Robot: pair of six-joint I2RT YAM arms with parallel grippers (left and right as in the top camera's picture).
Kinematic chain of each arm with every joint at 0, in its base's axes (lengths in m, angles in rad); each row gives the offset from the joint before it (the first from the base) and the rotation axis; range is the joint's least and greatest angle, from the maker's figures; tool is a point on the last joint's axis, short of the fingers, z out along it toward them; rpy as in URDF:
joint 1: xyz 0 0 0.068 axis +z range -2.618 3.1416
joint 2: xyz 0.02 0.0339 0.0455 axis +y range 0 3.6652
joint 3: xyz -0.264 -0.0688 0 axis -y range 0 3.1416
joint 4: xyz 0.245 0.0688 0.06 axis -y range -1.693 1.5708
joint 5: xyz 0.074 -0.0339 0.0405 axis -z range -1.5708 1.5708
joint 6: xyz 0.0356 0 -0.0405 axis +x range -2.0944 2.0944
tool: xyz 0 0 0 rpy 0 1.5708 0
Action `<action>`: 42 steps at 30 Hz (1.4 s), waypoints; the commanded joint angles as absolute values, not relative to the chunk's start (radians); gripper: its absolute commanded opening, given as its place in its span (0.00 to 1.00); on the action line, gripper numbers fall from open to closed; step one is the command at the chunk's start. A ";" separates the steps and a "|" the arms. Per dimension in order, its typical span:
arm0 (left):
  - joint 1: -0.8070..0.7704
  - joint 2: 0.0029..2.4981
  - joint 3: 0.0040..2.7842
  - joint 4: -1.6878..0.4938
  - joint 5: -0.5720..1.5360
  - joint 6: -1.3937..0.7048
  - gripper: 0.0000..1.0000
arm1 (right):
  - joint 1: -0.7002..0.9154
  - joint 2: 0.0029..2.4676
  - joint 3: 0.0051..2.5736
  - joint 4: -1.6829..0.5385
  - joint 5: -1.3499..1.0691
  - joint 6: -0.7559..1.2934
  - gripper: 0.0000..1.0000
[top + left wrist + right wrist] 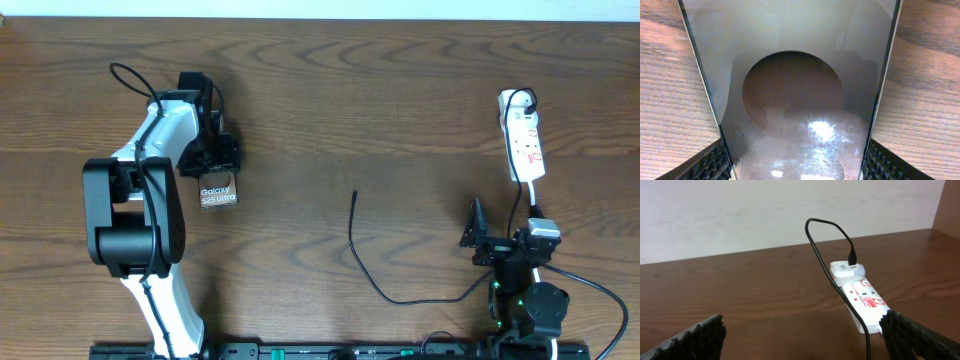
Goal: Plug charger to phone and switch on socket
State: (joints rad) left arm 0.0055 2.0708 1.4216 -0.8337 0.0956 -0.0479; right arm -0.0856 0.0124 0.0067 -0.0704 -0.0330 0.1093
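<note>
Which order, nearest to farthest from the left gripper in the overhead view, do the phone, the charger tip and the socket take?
1. The phone, between the fingers of the left gripper, on the left side.
2. The charger tip, in the middle.
3. The socket, at the far right.
</note>
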 commanded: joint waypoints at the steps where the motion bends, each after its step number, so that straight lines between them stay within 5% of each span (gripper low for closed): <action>1: 0.010 2.091 1.426 -0.836 0.094 -0.038 0.07 | -0.078 0.007 0.006 -0.075 -0.028 0.096 0.99; 42: 0.010 1.813 1.434 -0.904 0.197 -0.097 0.07 | -0.078 0.007 0.006 -0.075 -0.028 0.096 0.99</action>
